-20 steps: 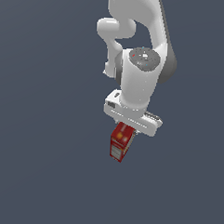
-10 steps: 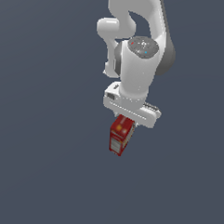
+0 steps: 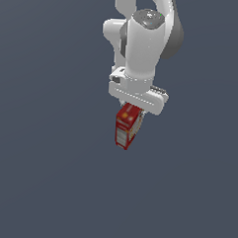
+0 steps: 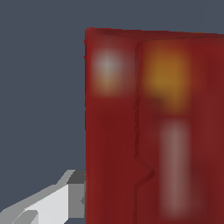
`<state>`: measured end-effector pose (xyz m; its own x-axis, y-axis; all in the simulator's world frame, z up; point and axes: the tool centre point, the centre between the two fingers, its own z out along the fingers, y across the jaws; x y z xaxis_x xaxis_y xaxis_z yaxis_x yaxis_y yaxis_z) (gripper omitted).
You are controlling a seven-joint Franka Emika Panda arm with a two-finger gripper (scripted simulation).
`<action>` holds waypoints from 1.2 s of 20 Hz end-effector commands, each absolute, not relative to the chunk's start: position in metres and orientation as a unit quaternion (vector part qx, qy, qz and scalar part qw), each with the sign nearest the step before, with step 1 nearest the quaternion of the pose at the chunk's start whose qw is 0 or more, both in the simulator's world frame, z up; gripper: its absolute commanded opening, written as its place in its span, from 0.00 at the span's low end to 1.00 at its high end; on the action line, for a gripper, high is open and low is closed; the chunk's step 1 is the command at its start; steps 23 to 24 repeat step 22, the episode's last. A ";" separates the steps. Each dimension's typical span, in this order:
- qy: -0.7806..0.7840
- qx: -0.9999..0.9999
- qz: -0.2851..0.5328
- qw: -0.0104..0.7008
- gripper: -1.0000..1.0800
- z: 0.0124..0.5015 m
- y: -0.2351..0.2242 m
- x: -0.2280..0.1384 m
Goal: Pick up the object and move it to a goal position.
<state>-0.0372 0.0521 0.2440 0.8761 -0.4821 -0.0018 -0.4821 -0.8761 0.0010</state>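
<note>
The object (image 3: 127, 127) is a small red box with a whitish label on its lower face and yellow-orange marks. It hangs in the air below the white arm, tilted slightly. My gripper (image 3: 131, 110) is shut on its upper part. In the wrist view the object (image 4: 153, 131) fills most of the picture, blurred and very close. One grey finger (image 4: 65, 202) presses against its side; the other finger is out of view.
Around the arm there is only a plain dark grey-blue ground (image 3: 44, 176). No other objects or edges show in either view.
The arm has risen steadily in the exterior view, carrying the red box upward with it. The grip on the box has stayed the same.
</note>
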 end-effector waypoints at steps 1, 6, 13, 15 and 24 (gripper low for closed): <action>-0.249 0.969 0.000 0.000 0.00 0.256 0.050 -0.055; -0.249 0.969 0.000 0.000 0.00 0.275 0.045 -0.084; -0.249 0.969 0.000 0.000 0.00 0.294 0.041 -0.111; -0.249 0.969 0.000 0.000 0.00 0.297 0.041 -0.115; -0.249 0.969 0.000 0.000 0.00 0.301 0.040 -0.119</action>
